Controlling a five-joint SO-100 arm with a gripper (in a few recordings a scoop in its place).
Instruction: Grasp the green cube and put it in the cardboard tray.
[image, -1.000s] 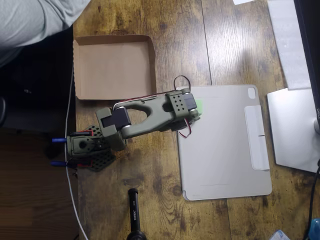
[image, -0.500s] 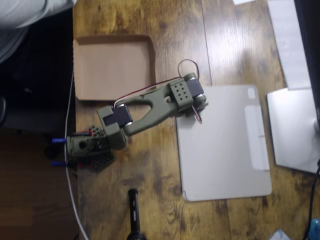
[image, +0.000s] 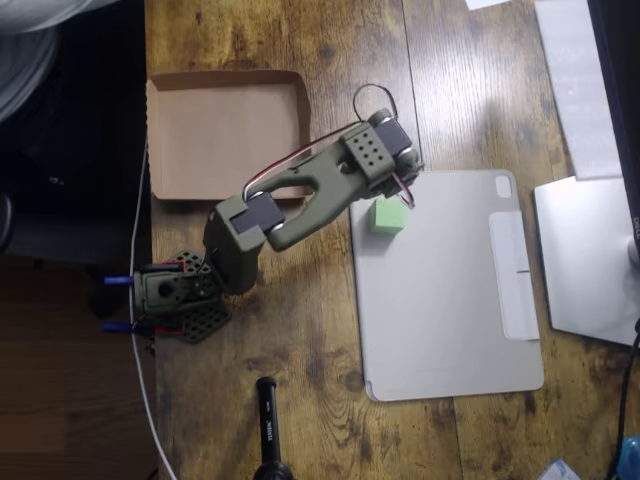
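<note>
The light green cube shows on the upper left part of the flat grey tablet case. My olive-green arm reaches from its base up and to the right. Its wrist housing hangs just above the cube's upper edge. My gripper sits under that housing, so its fingers are hidden and they do not hold the cube. The brown cardboard tray lies empty at the upper left, to the left of the wrist.
A silver monitor stand base lies at the right edge with a white strip above it. A black cylindrical object stands at the bottom edge. A white cable runs along the table's left side. A person's grey sleeve shows at top left.
The wrist has swung up and slightly right off the tablet case, uncovering the green cube. The person's sleeve has drawn back toward the top left corner.
</note>
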